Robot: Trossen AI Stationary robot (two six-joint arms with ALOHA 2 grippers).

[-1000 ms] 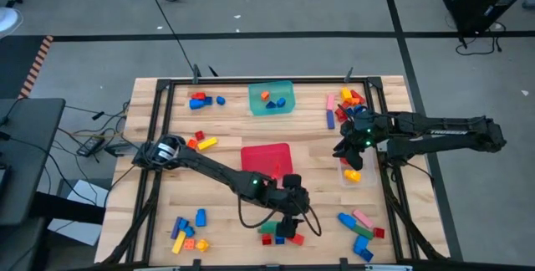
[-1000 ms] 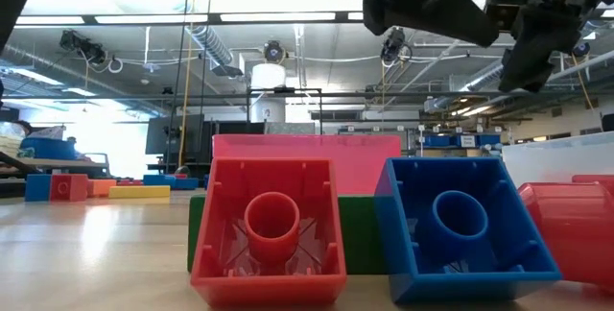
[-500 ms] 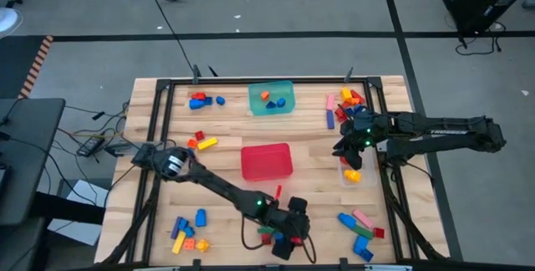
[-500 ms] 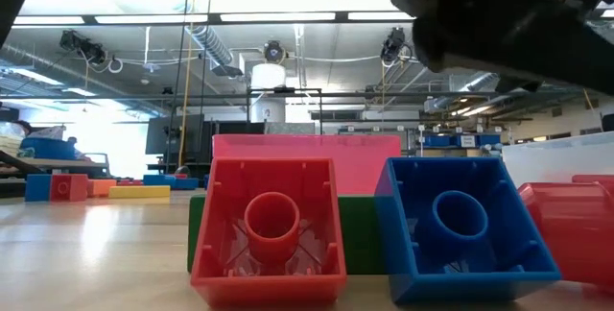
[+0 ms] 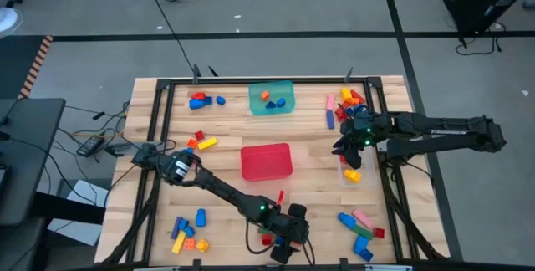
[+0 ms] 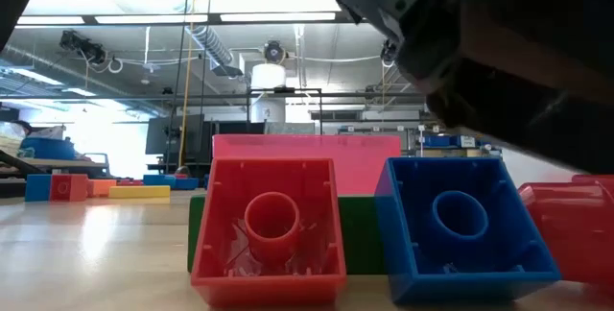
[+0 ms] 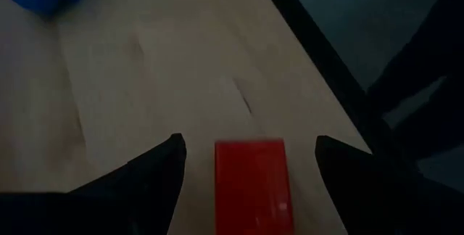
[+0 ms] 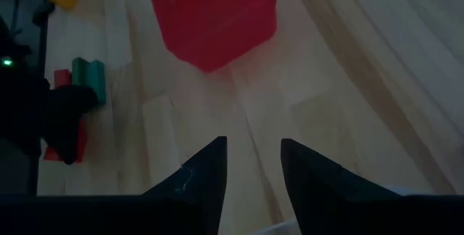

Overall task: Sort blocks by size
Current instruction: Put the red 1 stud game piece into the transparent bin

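My left gripper (image 5: 282, 242) is low over the table's near edge, open, at a small cluster of blocks. In the left wrist view its fingers (image 7: 250, 144) stand on either side of a red block (image 7: 252, 184) that lies flat on the wood, without touching it. The low view shows a red block (image 6: 269, 232) and a blue block (image 6: 462, 229) on their sides, studs away, with a green block and a red tub behind, and the gripper's dark bulk (image 6: 508, 71) above them. My right gripper (image 5: 344, 147) waits open at the table's right side.
A teal tub (image 5: 272, 97) stands at the far middle, a red tub (image 5: 266, 161) in the centre, a clear tub (image 5: 351, 173) under the right arm. More blocks lie at far left (image 5: 201, 101), near left (image 5: 188, 233), far right (image 5: 347, 104) and near right (image 5: 359, 233).
My left gripper has gone toward the table's near edge and down onto the block cluster there, tipping more steeply; in the low view its bulk has grown and sunk over the blue block. Its fingers stay apart. The blocks have not moved.
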